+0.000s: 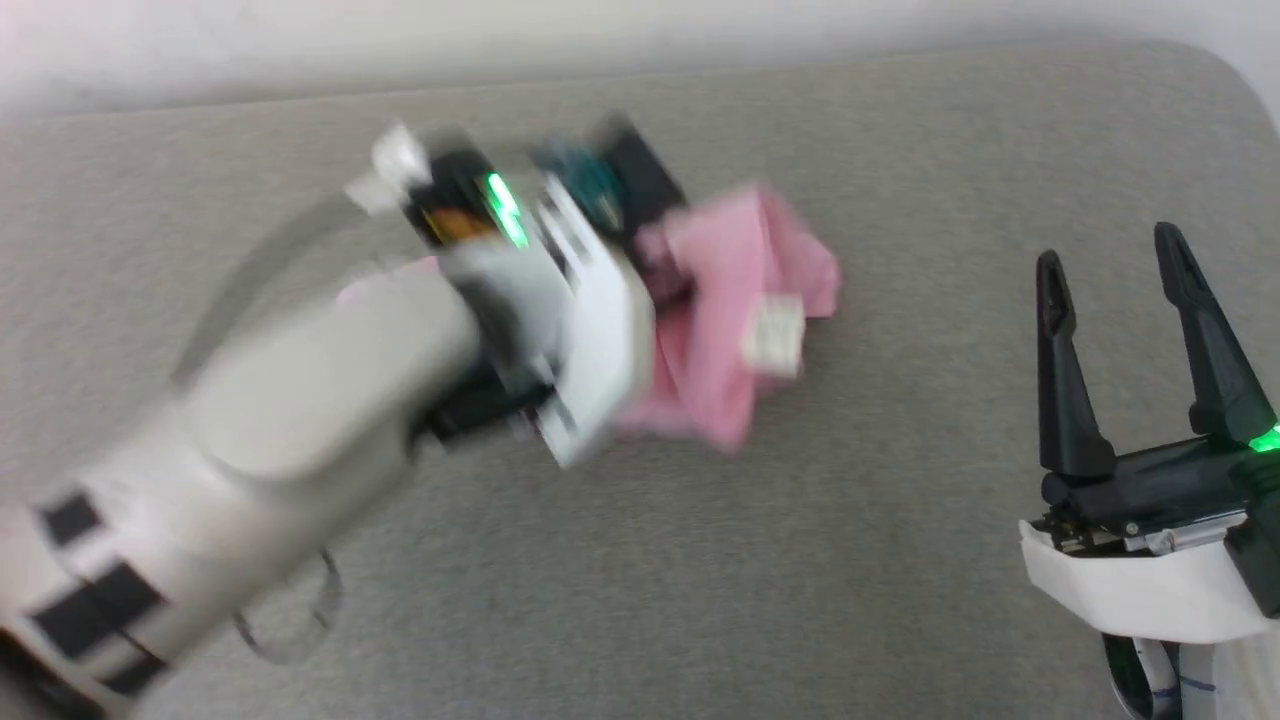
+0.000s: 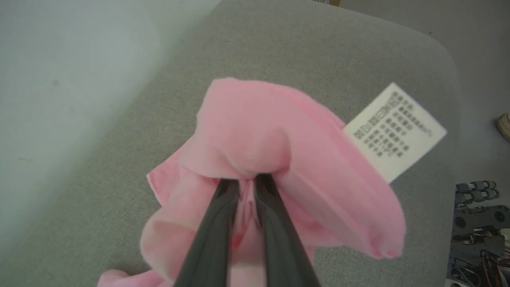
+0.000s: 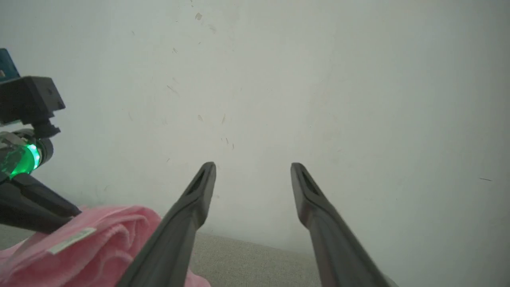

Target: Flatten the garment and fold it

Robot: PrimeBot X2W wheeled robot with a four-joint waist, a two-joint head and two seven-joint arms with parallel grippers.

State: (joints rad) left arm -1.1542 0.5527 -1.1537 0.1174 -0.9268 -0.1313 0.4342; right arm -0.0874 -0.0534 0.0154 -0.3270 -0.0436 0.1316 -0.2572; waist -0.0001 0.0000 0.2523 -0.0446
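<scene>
The light-pink garment (image 1: 725, 320) is held up bunched over the middle of the grey padded surface (image 1: 900, 560), its white label (image 1: 772, 335) turned up. My left gripper (image 2: 247, 183) is shut on a fold of the garment (image 2: 275, 151), and the cloth billows over the fingertips with the printed label (image 2: 394, 131) sticking out to the right. In the head view the left arm is motion-blurred and its wrist hides the fingers. My right gripper (image 1: 1110, 260) stands open at the right, apart from the cloth. The right wrist view has the garment (image 3: 79, 247) at its lower left.
A pale wall (image 3: 279, 79) rises behind the padded surface. The surface's rounded corner (image 2: 438, 44) drops off to the floor, where dark robot parts (image 2: 478, 231) stand. Bare grey padding lies in front of and to the right of the garment.
</scene>
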